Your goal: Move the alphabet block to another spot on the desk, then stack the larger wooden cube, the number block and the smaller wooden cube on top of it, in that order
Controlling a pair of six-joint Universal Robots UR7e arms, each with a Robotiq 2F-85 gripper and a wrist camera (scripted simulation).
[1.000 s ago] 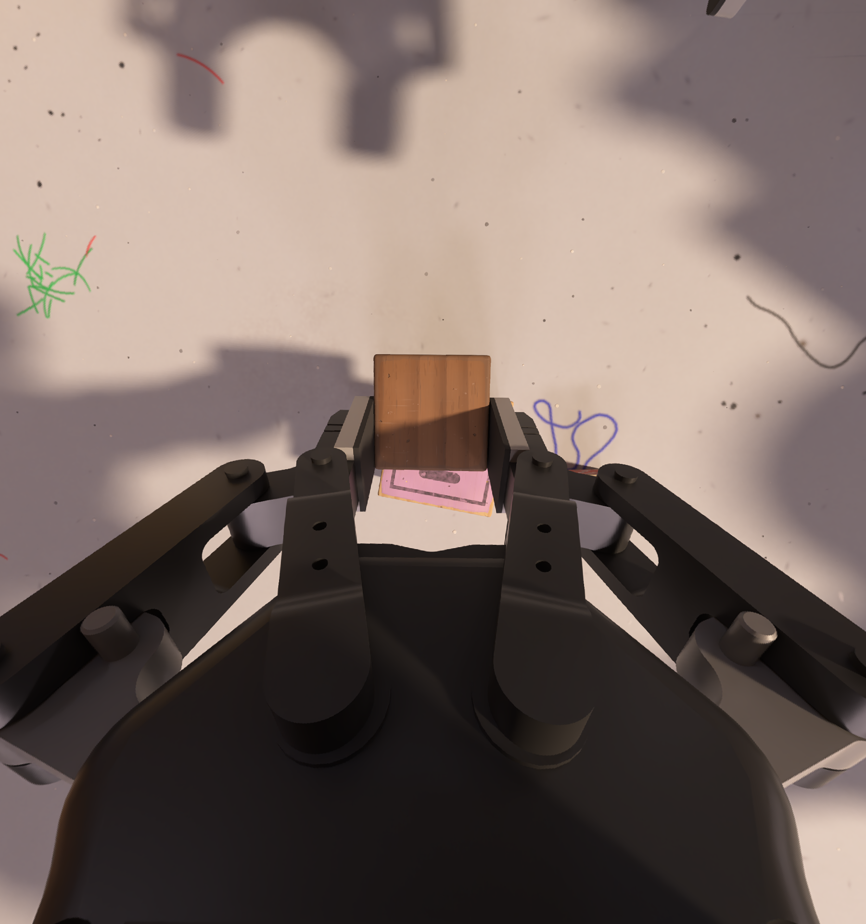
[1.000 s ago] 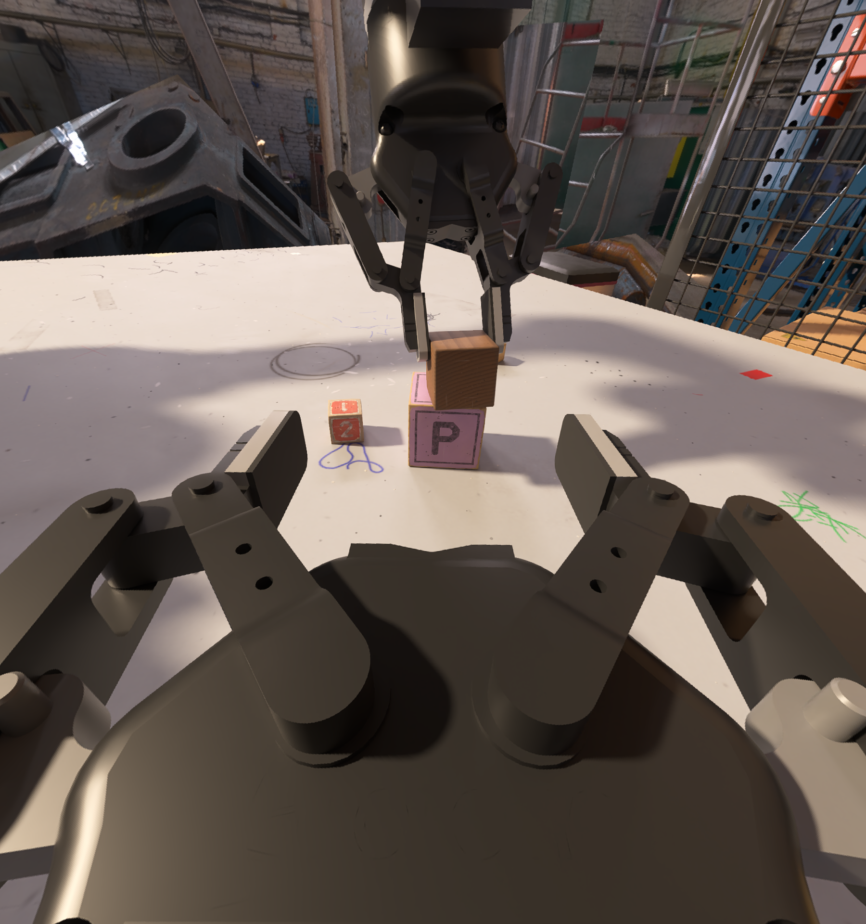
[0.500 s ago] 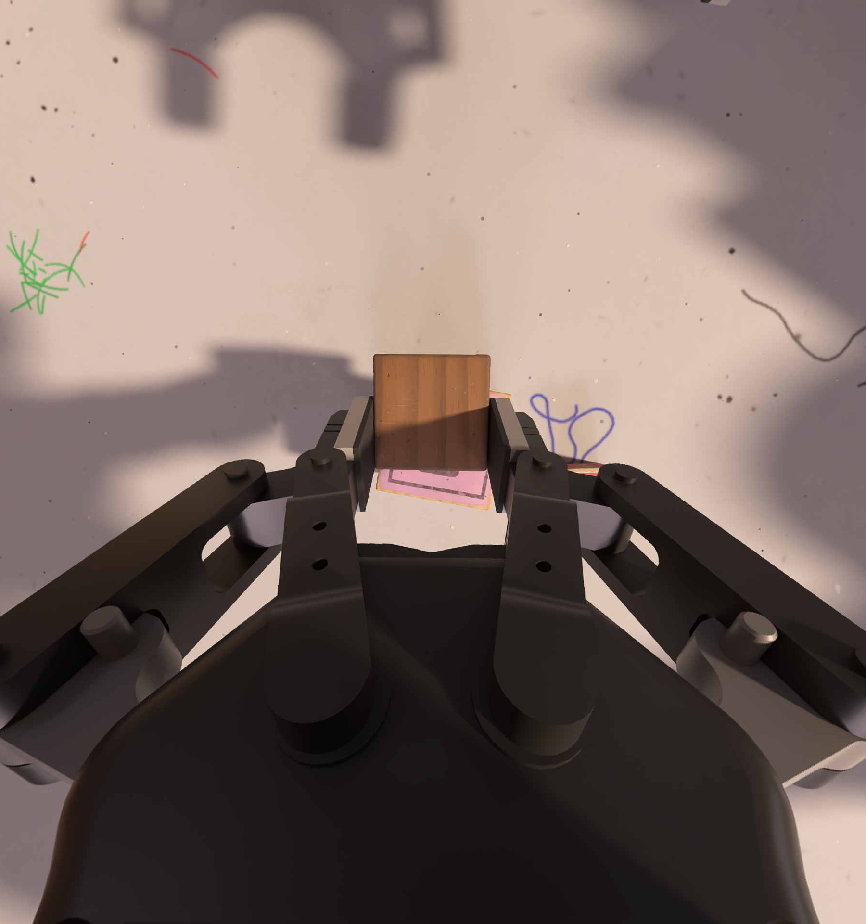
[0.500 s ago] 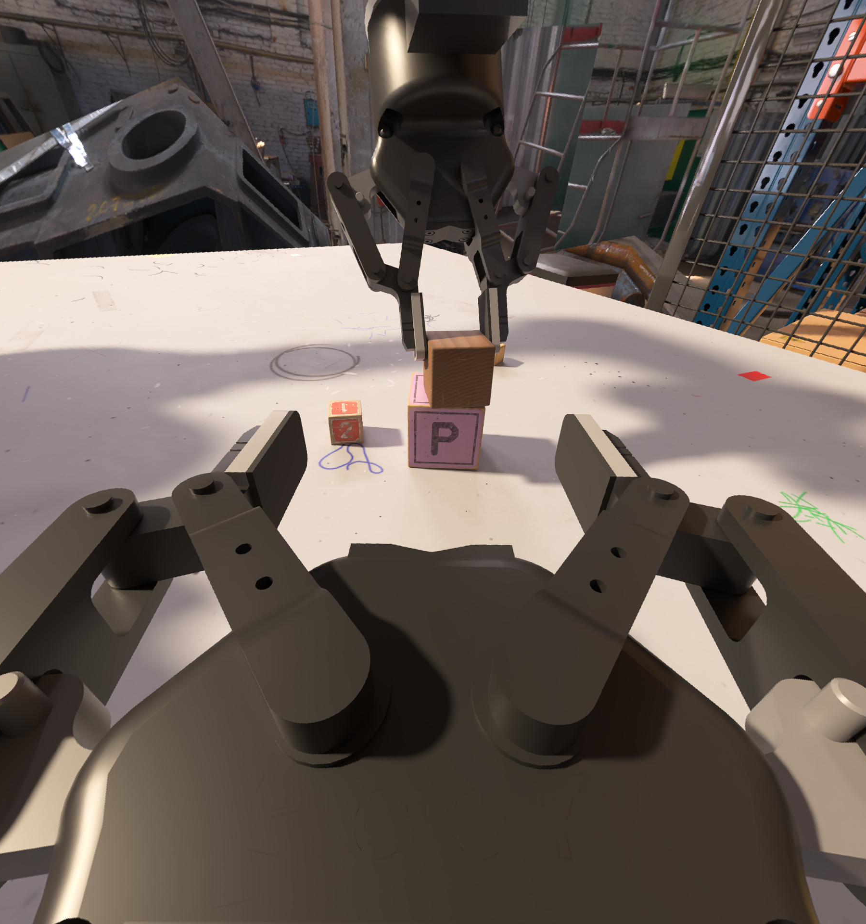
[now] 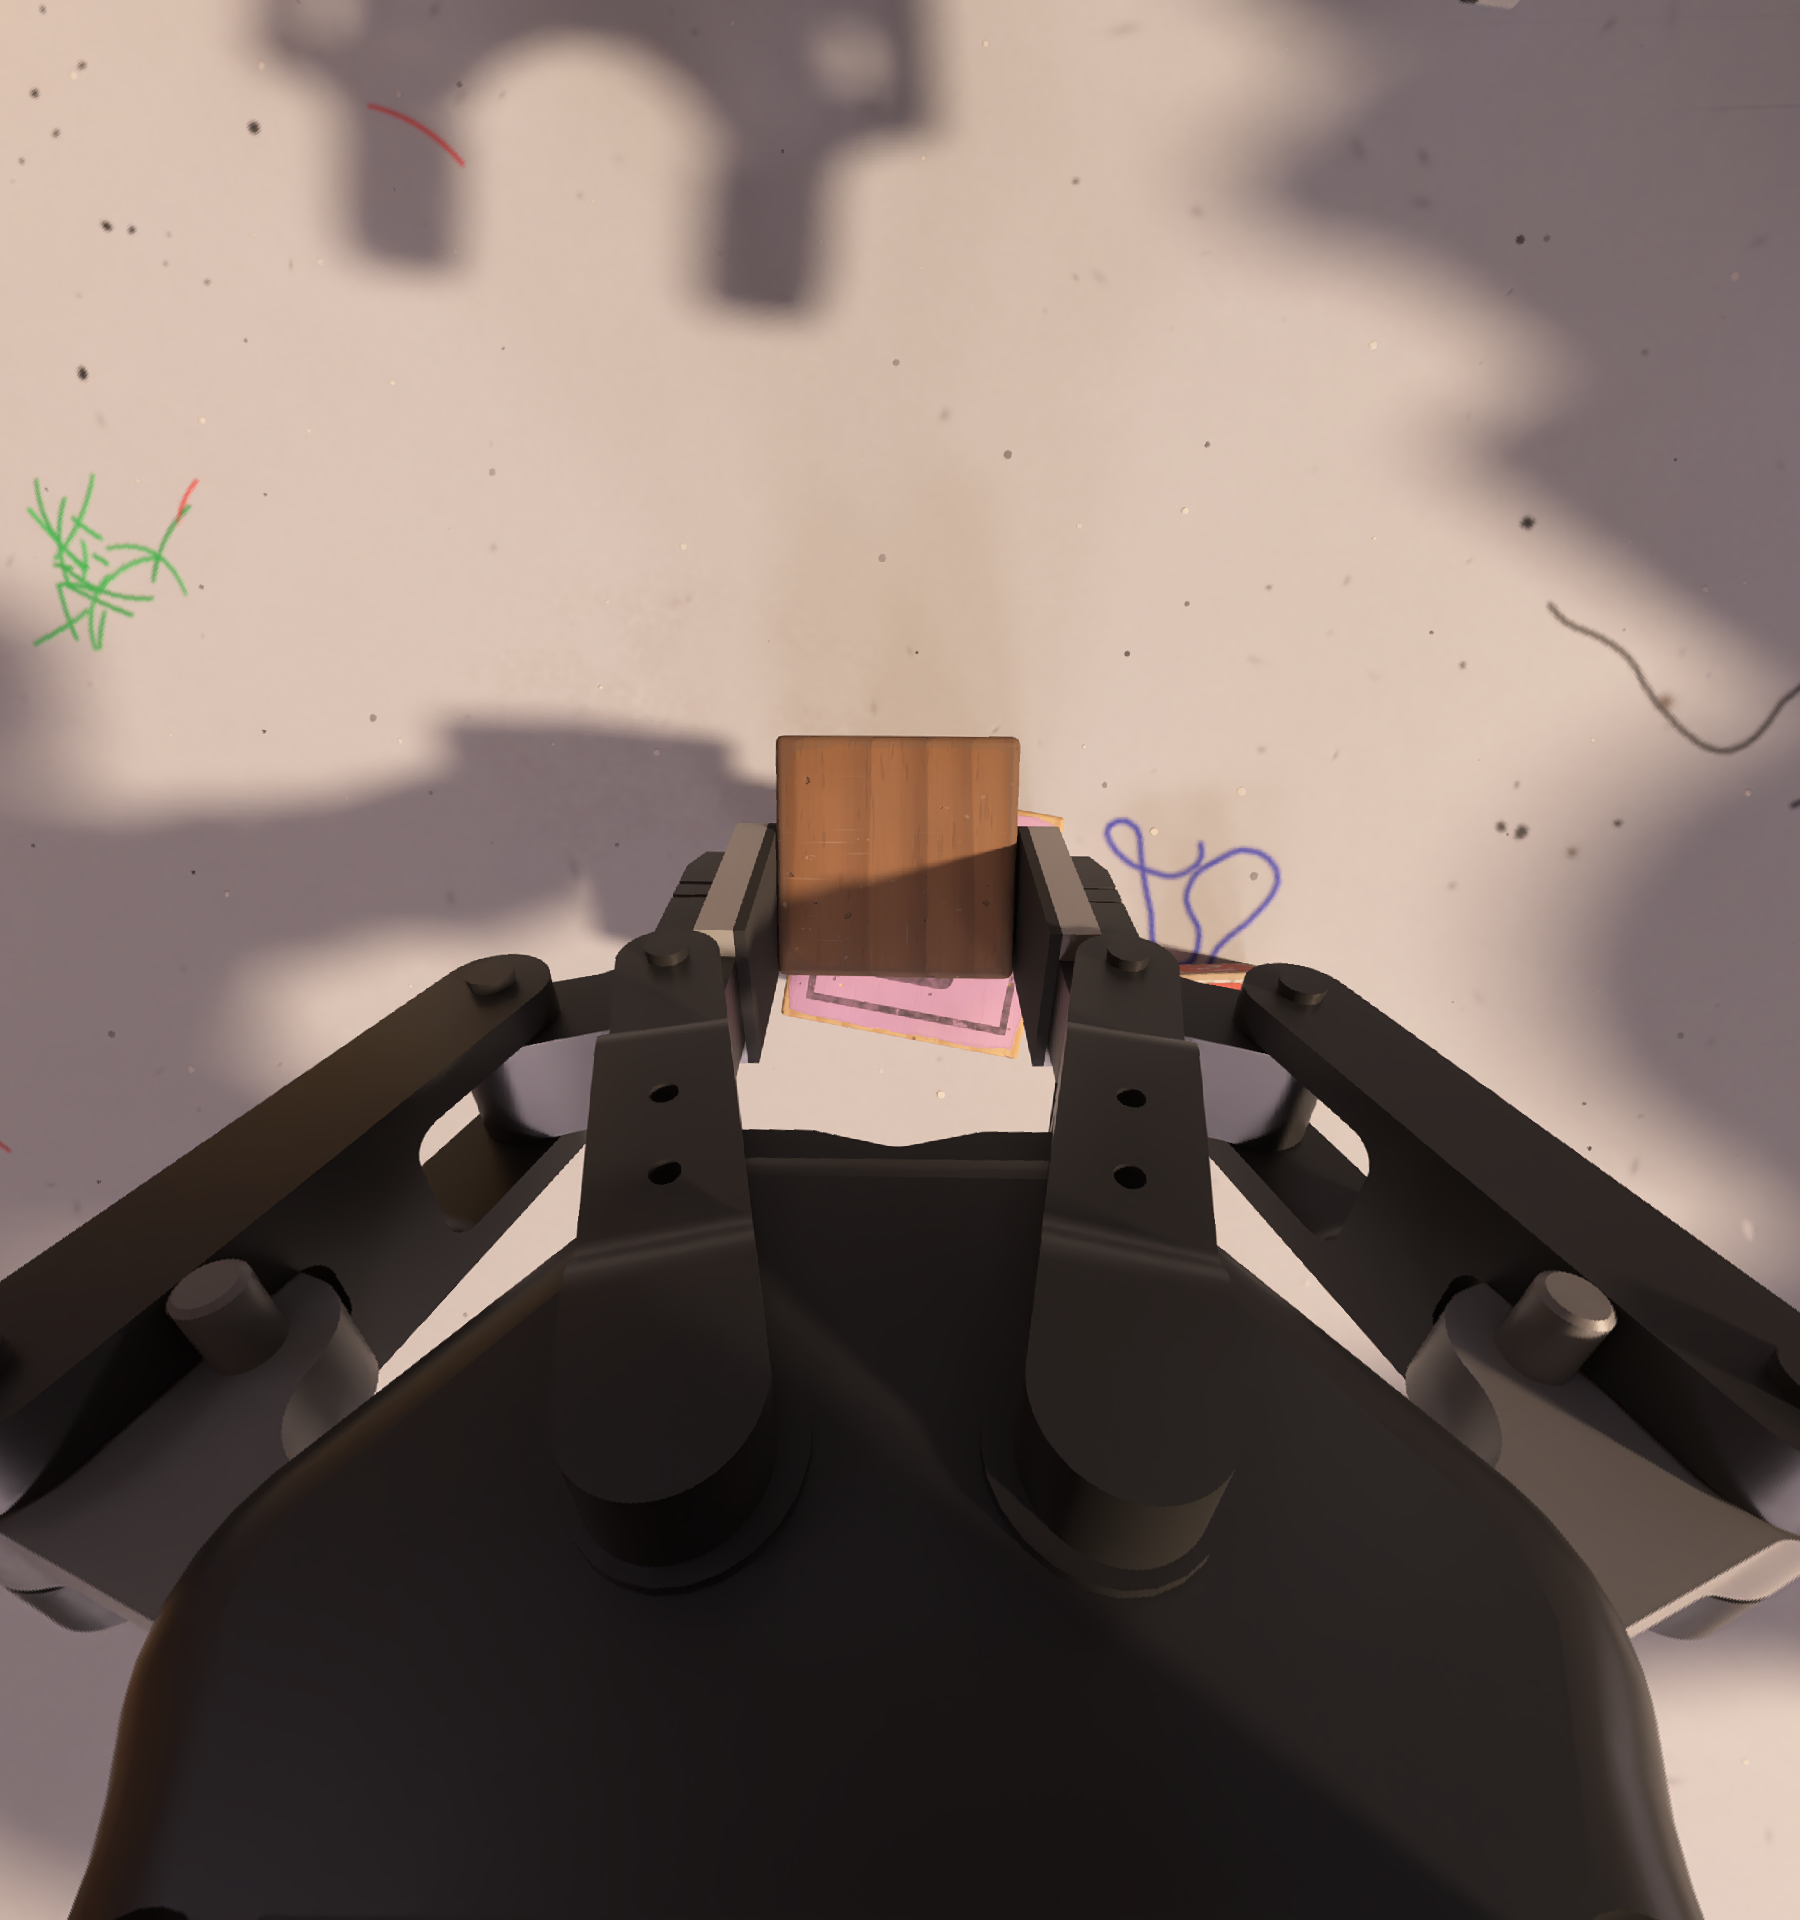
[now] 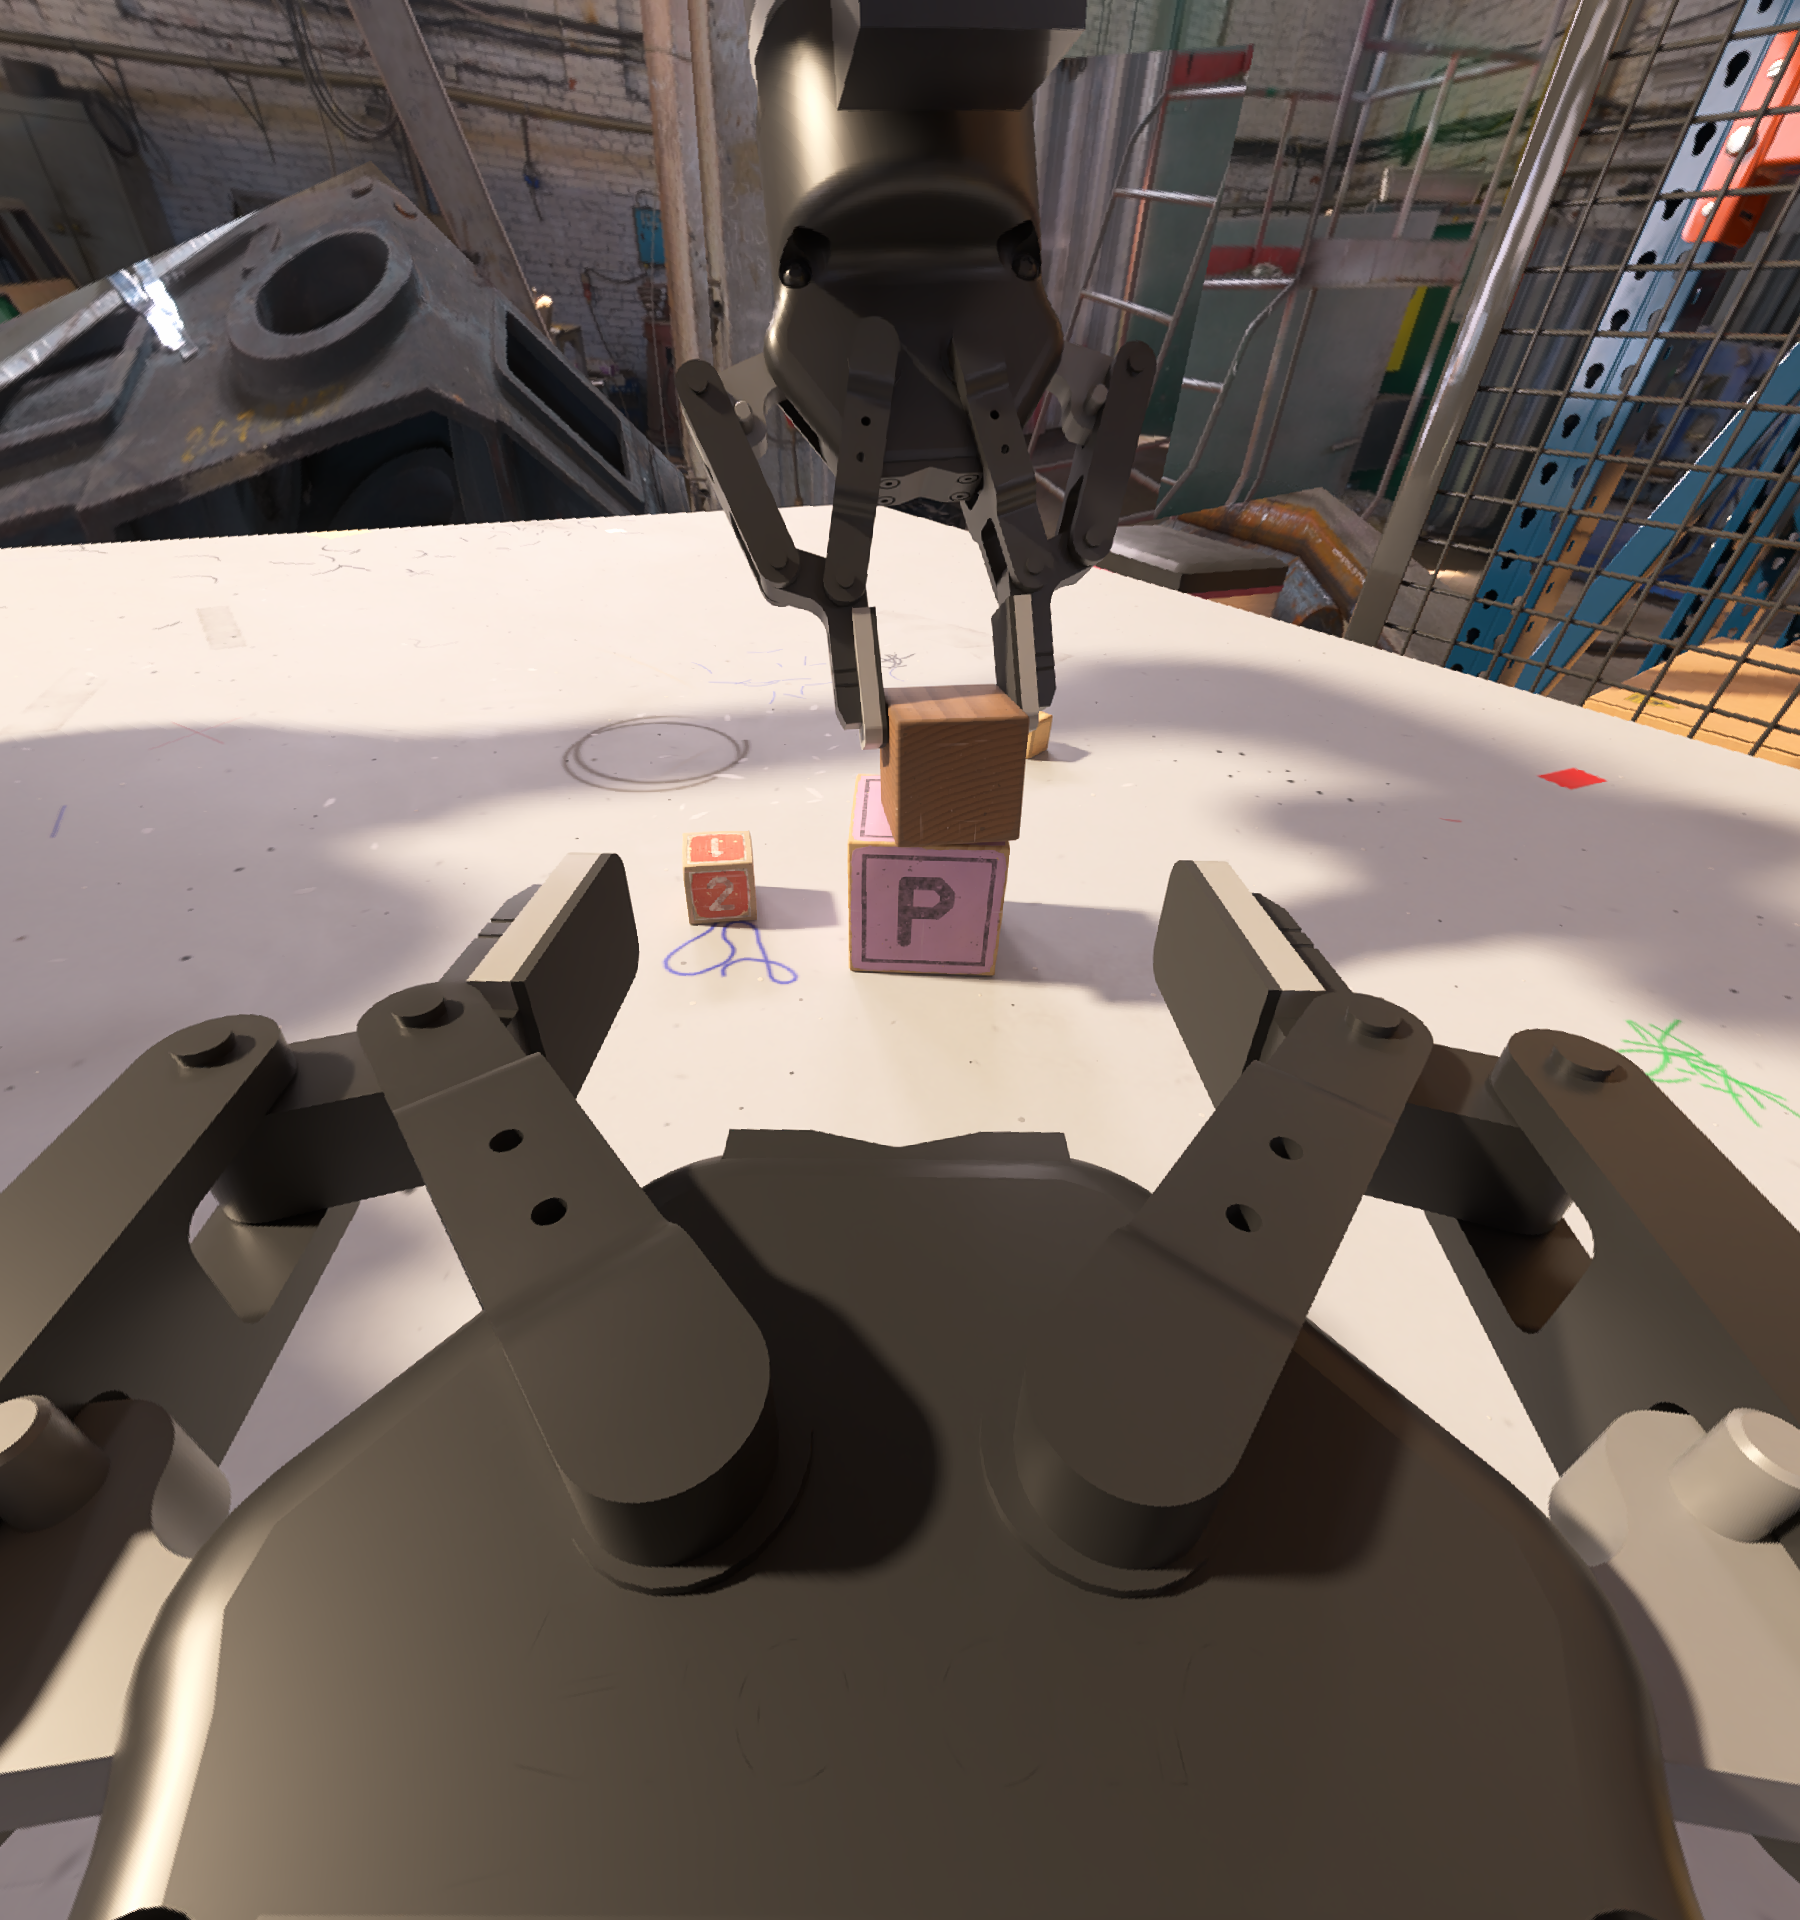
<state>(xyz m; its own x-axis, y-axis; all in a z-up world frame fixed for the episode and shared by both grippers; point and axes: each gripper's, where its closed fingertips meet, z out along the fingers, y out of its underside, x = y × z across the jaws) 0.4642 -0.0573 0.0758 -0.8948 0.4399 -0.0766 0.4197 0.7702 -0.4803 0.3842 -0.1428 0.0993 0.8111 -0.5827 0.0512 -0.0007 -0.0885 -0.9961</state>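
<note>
Fingers of the left gripper (image 5: 896, 914) clamp the larger wooden cube (image 6: 956, 767) just over the pink alphabet block (image 6: 925, 906), offset toward one edge. Released so, it could tip off. Beside sits the red number block (image 6: 718, 879); behind peeks the smaller wooden cube (image 6: 1039, 734). The right gripper (image 6: 896, 935) hangs spread, empty, well back.

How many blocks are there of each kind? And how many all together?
Plain wooden cubes: 2, the larger wooden cube held by the left gripper and a smaller wooden cube peeking out behind it.
Pink alphabet block: 1.
Red number block: 1.
Total: 4 blocks.
</note>
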